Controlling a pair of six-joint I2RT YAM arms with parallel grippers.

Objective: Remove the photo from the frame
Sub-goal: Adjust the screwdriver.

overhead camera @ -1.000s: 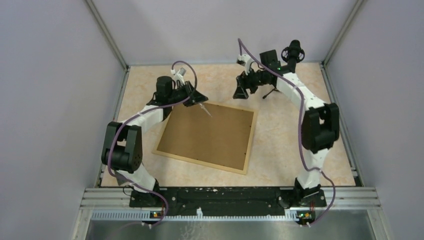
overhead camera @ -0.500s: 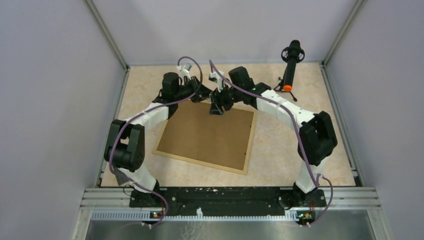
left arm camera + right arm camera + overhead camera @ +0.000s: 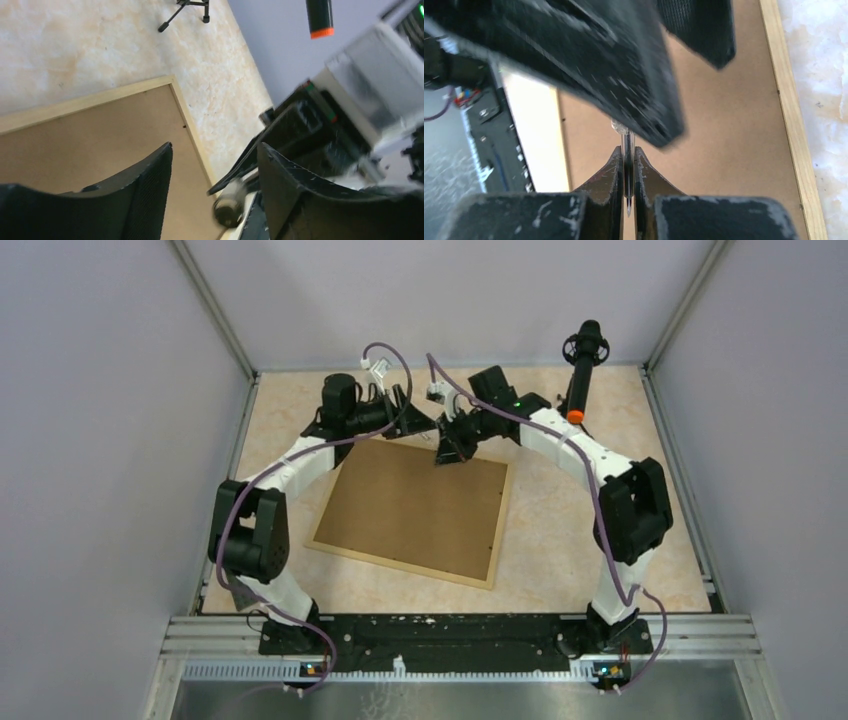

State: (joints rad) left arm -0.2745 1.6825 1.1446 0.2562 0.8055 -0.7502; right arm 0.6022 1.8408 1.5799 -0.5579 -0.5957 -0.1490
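My top view looks steeply down from above and behind the near edge, taking in the whole table (image 3: 560,540). My left wrist view skims low across the frame (image 3: 90,145) toward the table's far right corner. My right wrist view hangs close over that same brown back, facing down.

**Browns, creams and black on our worktop**

We see the frame (image 3: 415,510) as flat mid-brown fibreboard edged in pale blond wood. The worktop (image 3: 570,540) is cream with faint peach marbling. The left arm (image 3: 300,460) and right arm (image 3: 580,445) are white with black joints and carry purple cables (image 3: 386,345). We find the left fingers (image 3: 145,190) black with fine ribbing and the right fingers (image 3: 609,185) scuffed black. The thin stick (image 3: 626,145) is shiny silver. A black wand (image 3: 580,380) carries an orange band (image 3: 574,417). The walls (image 3: 100,440) are pale lilac-grey.
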